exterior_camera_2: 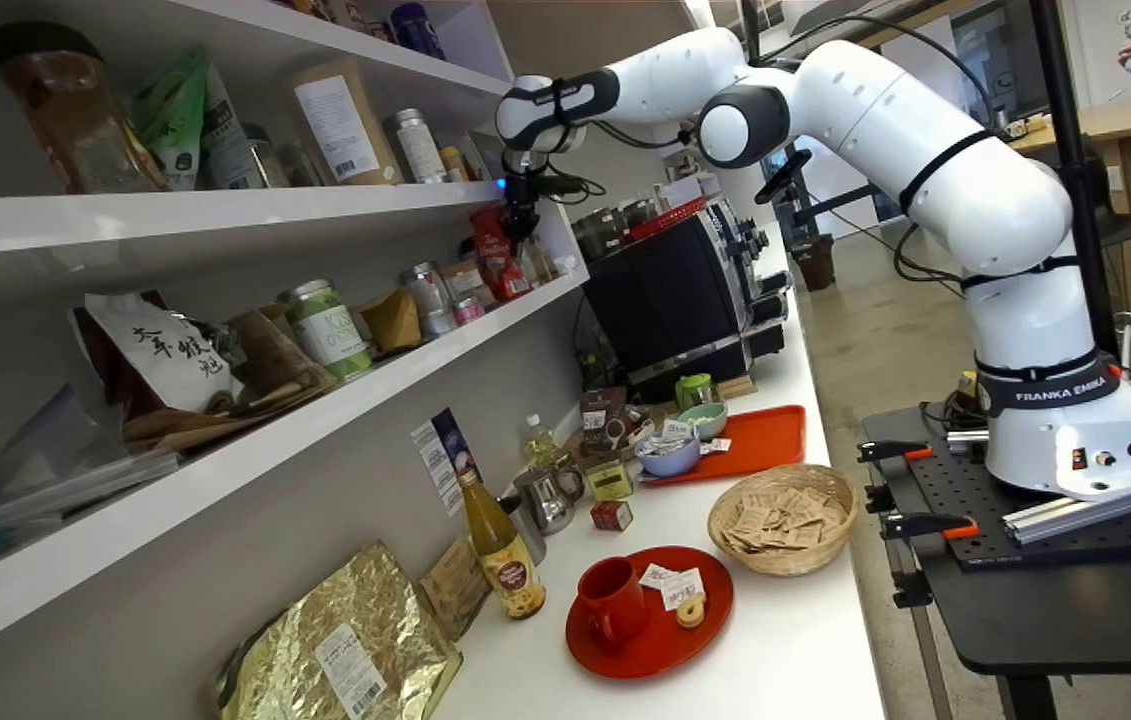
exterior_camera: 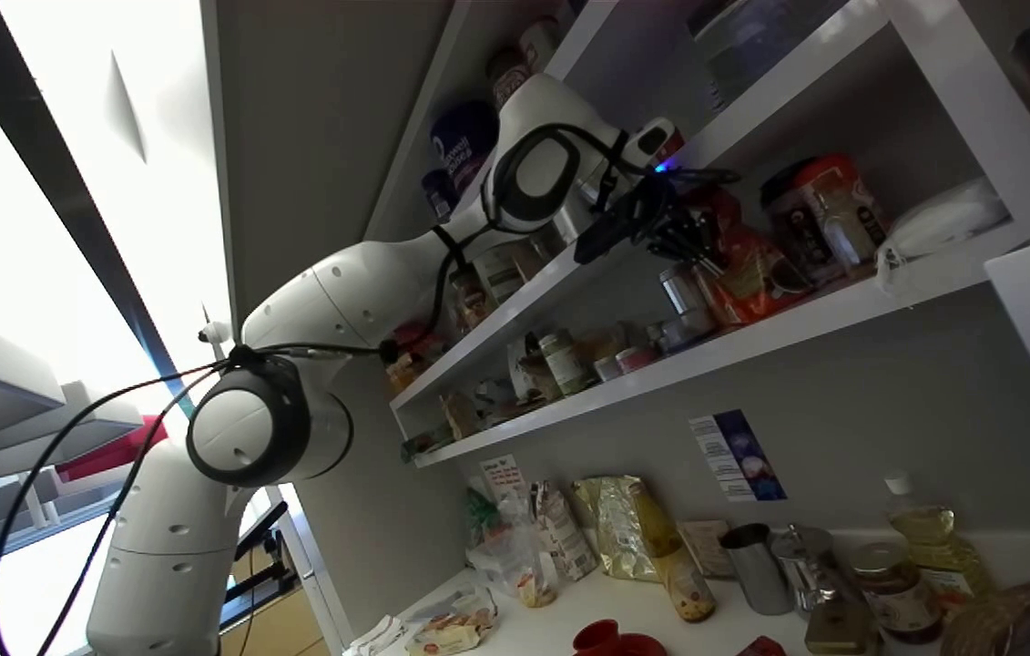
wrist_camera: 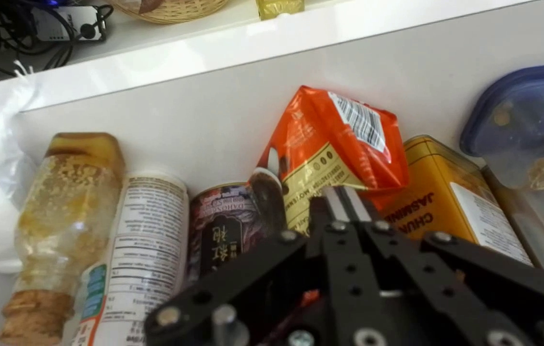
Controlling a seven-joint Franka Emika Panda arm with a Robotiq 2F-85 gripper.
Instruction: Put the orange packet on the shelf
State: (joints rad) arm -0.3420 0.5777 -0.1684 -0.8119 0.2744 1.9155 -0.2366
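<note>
The orange packet (exterior_camera: 754,278) is a glossy red-orange bag at the far end of the shelf (exterior_camera: 569,406), its lower end at the board. In an exterior view the packet (exterior_camera_2: 493,250) leans among jars on the shelf (exterior_camera_2: 225,468). In the wrist view the packet (wrist_camera: 303,127) shows a barcode and a yellowish label over the shelf's white surface (wrist_camera: 195,125). My gripper (wrist_camera: 347,202) has its fingertips together at the packet, shut on it; the pinched part is hidden behind the fingers. The gripper (exterior_camera: 708,260) also shows at the packet's upper part in an exterior view (exterior_camera_2: 522,228).
A dark tea tin (wrist_camera: 219,226), a white can (wrist_camera: 144,221) and a cork-stoppered bottle (wrist_camera: 69,211) stand on one side of the packet. A yellow jasmine tin (wrist_camera: 445,192) and a blue-lidded container (wrist_camera: 526,129) are on the other. A higher board (exterior_camera_2: 275,210) lies close above the gripper.
</note>
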